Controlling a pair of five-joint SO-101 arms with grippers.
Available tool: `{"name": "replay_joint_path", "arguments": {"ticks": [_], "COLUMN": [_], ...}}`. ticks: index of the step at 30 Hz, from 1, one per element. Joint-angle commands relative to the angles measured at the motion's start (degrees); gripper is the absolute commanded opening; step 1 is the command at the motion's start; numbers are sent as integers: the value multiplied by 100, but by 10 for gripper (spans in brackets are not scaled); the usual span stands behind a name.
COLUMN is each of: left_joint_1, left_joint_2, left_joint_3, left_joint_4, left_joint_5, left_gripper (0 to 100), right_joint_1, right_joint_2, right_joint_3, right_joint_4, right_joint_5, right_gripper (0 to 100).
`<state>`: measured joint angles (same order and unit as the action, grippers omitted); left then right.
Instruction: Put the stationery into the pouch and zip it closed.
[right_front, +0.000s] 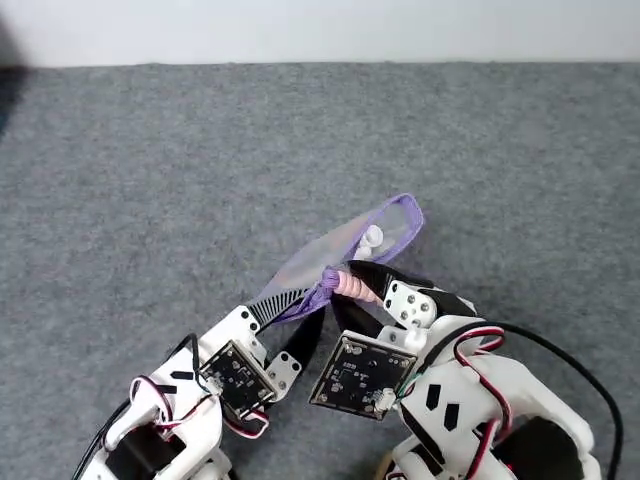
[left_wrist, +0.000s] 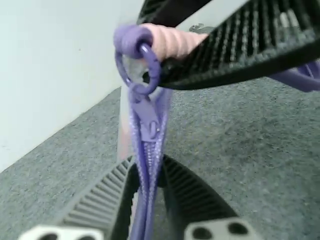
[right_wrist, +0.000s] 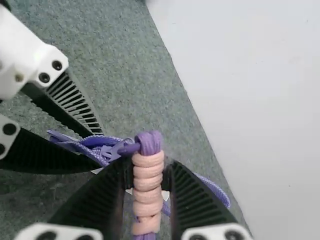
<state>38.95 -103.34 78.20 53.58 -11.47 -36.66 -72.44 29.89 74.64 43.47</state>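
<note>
The left jaws pinch the purple pouch (right_front: 340, 250) along its zip (left_wrist: 146, 135). The right jaws clamp the pink pull cord (right_wrist: 146, 175).

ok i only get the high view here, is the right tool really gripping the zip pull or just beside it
Observer: Gripping it. The right wrist view shows the right tool shut on the pink pull cord, one finger on each side.
Operator: and the left tool, what's it on
Observer: In the left wrist view the left tool is shut on the zip tape, pinching it edge-on.
Operator: where's the slider
Observer: The slider sits on the tape between the two tools, hanging from a purple ring.
</note>
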Motion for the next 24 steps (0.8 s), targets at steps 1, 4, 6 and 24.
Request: {"name": "replay_joint_path", "arguments": {"ticks": [1, 4, 6, 24], "left_joint_1": [26, 18, -105, -853], "left_joint_2": [-70, -70, -70, -79], "left_joint_3": [-136, -277, -400, -1156], "left_joint_4": [-132, -105, 44, 1169], "left_joint_5": [-44, -44, -26, 9], "left_gripper": [13, 13, 12, 11], "right_joint_1": [180, 725, 1103, 2967], "right_joint_2": [40, 66, 75, 75], "right_joint_3": [-35, -35, 62, 1811], "right_joint_4": [-119, -268, -470, -3090], "right_joint_5": [53, 35, 35, -334], "right_gripper": [8, 8, 8, 8]}}
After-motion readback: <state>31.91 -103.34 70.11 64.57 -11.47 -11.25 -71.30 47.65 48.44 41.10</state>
